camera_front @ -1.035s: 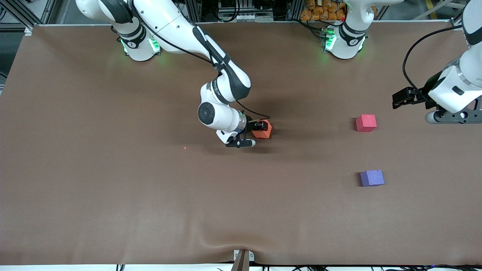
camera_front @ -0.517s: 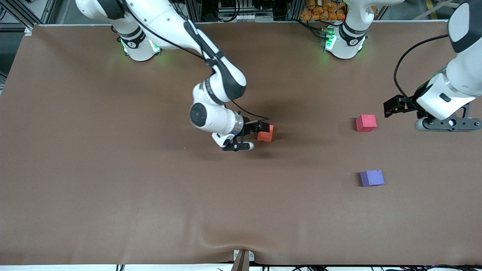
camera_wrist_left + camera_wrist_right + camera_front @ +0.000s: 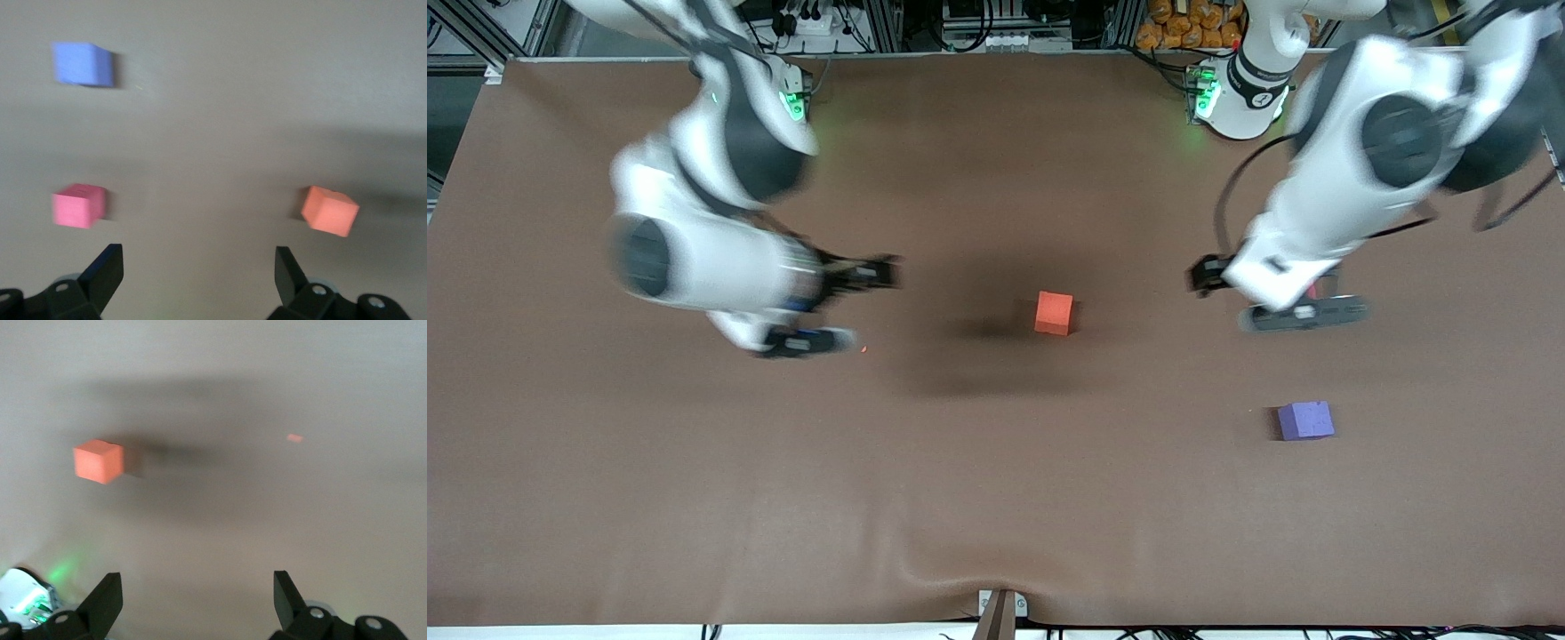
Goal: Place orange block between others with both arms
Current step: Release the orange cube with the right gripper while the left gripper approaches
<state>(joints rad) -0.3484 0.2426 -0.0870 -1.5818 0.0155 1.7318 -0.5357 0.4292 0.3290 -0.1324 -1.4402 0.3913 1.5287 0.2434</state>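
Orange block – matte foam cube, alone on brown table.

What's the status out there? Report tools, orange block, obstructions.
Right tool open, empty, off toward its own end. Left tool open, empty, over the pink cube. Orange block free on the table, not between pink and purple cube. Nothing in the way.

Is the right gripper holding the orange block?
No: the orange block sits alone on the table, and the right gripper is open, clear of it.
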